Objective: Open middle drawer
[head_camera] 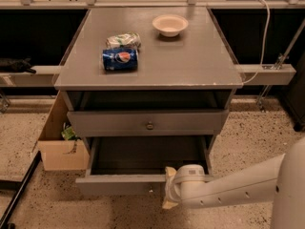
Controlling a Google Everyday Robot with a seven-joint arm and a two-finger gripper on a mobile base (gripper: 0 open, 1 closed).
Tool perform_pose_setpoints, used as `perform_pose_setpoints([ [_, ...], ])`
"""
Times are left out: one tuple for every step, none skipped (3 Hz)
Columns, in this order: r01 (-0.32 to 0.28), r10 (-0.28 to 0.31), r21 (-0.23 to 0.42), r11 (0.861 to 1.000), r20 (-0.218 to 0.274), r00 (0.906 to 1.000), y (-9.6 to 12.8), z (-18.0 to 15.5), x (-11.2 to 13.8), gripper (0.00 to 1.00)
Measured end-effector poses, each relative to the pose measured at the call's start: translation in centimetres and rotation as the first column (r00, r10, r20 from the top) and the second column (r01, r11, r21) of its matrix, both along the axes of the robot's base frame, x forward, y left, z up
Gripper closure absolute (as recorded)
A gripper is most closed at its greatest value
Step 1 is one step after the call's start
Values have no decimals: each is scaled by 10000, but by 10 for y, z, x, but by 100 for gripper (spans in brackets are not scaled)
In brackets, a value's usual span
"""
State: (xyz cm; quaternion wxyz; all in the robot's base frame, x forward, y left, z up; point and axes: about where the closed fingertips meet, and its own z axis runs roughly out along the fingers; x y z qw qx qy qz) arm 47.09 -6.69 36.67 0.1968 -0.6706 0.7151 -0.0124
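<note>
Tabletop [190, 66]: bowl [170, 25] and can [120, 59], upper centre.
Top drawer [109, 123]: located centre, knob [149, 125] shown.
Gripper [169, 194]: positioned bottom centre, at the pulled-out middle drawer [119, 185]; mostly open.

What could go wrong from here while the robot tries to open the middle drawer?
1. The gripper sits at the pulled-out middle drawer, below the top drawer; it might pull the wrong front.
2. The small knob may slip from the grasp.
3. A jolt could roll the blue can lying on the cabinet top.
</note>
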Motion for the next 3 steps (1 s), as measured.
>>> perform_pose_setpoints([
  [0,0,0,10000,0,10000,0,6,0,49],
  [0,0,0,10000,0,10000,0,15,1,73],
  [22,-22,-27,10000,-103,9999,-1,21,-5,98],
])
